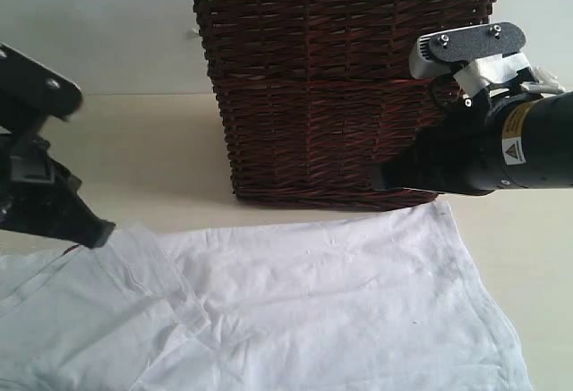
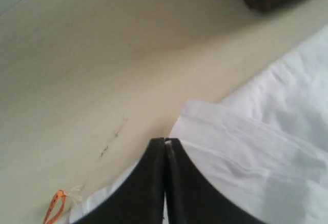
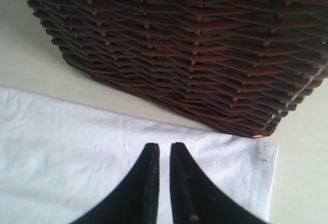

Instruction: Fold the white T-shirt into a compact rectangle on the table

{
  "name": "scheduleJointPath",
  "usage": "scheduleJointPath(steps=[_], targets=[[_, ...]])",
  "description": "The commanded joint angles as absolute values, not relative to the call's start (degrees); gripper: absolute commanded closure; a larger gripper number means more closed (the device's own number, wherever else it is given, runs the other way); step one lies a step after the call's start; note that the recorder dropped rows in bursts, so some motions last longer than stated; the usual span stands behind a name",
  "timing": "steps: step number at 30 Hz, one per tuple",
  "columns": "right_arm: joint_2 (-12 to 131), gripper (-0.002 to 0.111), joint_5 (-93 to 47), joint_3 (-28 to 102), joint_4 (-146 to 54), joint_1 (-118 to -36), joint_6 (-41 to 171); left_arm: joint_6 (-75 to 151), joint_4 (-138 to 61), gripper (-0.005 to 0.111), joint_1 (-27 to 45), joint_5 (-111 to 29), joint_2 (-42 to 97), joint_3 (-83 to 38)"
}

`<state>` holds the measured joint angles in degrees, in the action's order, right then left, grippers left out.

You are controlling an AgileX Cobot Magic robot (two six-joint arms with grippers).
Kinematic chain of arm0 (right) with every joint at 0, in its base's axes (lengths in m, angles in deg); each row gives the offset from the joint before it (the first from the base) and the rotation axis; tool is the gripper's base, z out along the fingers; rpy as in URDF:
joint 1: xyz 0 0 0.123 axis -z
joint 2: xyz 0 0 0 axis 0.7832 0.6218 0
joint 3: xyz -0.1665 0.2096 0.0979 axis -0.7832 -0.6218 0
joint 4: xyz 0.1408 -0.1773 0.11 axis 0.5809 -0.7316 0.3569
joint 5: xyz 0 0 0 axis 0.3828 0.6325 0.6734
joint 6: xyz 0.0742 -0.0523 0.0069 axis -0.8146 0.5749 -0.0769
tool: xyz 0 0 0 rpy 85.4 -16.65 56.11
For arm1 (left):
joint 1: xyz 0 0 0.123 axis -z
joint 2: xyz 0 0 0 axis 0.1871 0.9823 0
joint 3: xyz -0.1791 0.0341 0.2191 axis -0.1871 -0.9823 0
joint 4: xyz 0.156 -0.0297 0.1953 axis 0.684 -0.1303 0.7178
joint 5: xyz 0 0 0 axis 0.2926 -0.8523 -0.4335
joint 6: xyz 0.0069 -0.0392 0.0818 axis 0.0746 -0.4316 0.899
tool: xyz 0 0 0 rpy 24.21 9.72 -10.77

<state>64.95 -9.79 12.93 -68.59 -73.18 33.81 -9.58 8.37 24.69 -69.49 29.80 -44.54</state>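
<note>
The white T-shirt [image 1: 322, 301] lies spread on the bench [image 1: 134, 140], its far edge close beside the foot of the wicker basket [image 1: 340, 78]. Bare bench lies open to either side of the basket. The left end effector [image 2: 165, 141] slants down at a folded shirt edge with its jaws pressed together; whether it pinches cloth I cannot tell. The right end effector [image 3: 164, 147] hovers over the shirt's corner by the basket, jaws slightly parted and empty. One shirt, one basket, two arms.

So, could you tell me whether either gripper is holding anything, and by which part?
The left gripper is shut above the white T-shirt, but whether it pinches cloth I cannot tell; the right gripper, slightly open, holds nothing.
</note>
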Motion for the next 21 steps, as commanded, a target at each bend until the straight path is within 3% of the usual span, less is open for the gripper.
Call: scheduleJointPath(steps=[1,7,11,15,21], targets=[[64.4,0.104,-10.5,12.7,-67.8,-72.9,34.6,-10.0,-2.4,0.107,13.1,-65.7,27.2,-47.2],[64.4,0.104,-11.2,12.7,-67.5,-72.9,34.7,3.2,-23.7,0.104,-4.3,-65.3,30.1,-49.0],[64.4,0.104,-11.2,12.7,-67.5,-72.9,34.7,13.1,-31.6,0.083,-10.5,-67.2,33.1,-49.0],[64.4,0.104,-11.4,12.7,-67.5,-72.9,34.7,13.7,-31.6,0.065,-14.6,-67.1,37.2,-49.0],[64.4,0.104,-11.7,12.7,-67.1,-72.9,34.7,13.8,-31.7,0.066,-14.9,-59.6,45.0,-49.0]])
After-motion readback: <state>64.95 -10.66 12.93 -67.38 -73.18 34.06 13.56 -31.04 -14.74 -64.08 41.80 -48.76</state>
